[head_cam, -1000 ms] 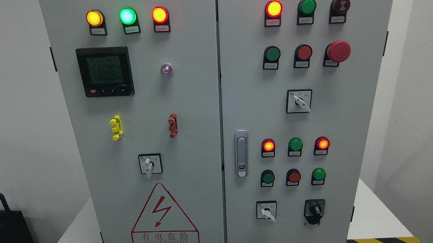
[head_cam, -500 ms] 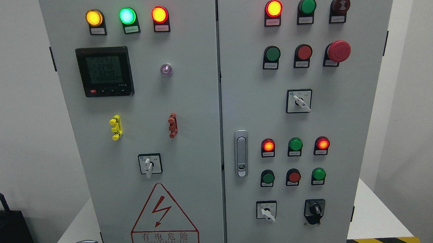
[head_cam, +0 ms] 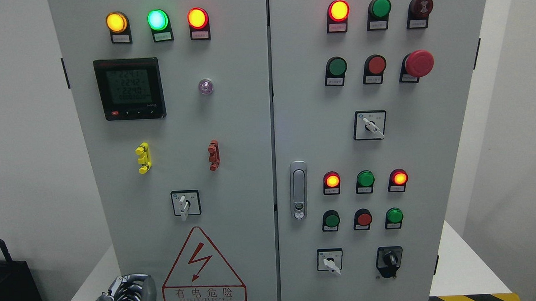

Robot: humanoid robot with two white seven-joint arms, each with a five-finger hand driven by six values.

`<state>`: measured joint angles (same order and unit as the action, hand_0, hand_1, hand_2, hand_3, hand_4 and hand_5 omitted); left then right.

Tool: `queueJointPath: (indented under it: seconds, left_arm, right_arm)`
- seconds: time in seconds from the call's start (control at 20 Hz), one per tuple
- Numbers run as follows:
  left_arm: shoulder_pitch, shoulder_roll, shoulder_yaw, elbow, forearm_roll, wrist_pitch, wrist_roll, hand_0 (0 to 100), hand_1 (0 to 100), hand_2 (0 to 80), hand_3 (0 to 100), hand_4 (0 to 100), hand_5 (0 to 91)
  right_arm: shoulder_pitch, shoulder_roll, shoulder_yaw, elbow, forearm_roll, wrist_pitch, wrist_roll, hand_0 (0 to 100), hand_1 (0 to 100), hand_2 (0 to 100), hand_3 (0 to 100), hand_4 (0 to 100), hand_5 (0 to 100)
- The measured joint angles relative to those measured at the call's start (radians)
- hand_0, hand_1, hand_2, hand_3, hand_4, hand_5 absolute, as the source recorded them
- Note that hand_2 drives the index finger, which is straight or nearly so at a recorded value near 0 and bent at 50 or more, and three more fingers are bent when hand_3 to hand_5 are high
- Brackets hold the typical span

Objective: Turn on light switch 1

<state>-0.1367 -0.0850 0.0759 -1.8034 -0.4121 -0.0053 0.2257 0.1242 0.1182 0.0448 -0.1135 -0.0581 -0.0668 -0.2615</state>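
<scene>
A grey electrical cabinet (head_cam: 240,138) with two doors fills the head view. The left door carries a white rotary selector switch (head_cam: 185,205) with its lever pointing down. The right door has a second white selector (head_cam: 370,125), a third one (head_cam: 330,261) low down, and a black knob switch (head_cam: 389,259). The small labels are too small to read, so I cannot tell which one is light switch 1. My left hand (head_cam: 125,296) shows at the bottom edge, below and left of the left door's selector, touching nothing.
Lit yellow, green and red lamps (head_cam: 157,20) top the left door above a digital meter (head_cam: 129,88). The right door holds a red mushroom stop button (head_cam: 419,63), rows of lamps and push buttons (head_cam: 364,218) and a door handle (head_cam: 298,190). A black box (head_cam: 12,293) stands at lower left.
My left hand has risen into view at the bottom left, higher now than half a second ago. The panel's lamps and switches look unchanged.
</scene>
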Motion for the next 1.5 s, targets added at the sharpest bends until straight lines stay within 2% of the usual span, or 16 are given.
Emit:
queueJointPath:
  seconds: [0.45,0.65,1.35,1.5]
  left_arm:
    - [-0.075,-0.008,-0.088,-0.004,-0.006,0.102,0.093,36,45,51.5,84,88,79.2]
    - [-0.100,-0.011,-0.117,-0.006,-0.007,0.150,0.122,35,51,51.4,85,88,79.7]
    - [-0.192,-0.019,-0.178,-0.004,-0.006,0.275,0.214,35,54,51.9,86,89,80.5]
    - [-0.206,-0.020,-0.185,-0.003,-0.003,0.297,0.223,35,59,52.2,86,89,80.9]
  right_arm:
    - [0.000,0.000,0.000,0.000,0.000,0.000,0.000,12,39,0,0,0,0]
    - [0.000,0.000,0.000,0.000,0.000,0.000,0.000,12,39,0,0,0,0]
    - [0.000,0.000,0.000,0.000,0.000,0.000,0.000,12,39,0,0,0,0]
    - [0.000,0.000,0.000,0.000,0.000,0.000,0.000,12,39,0,0,0,0]
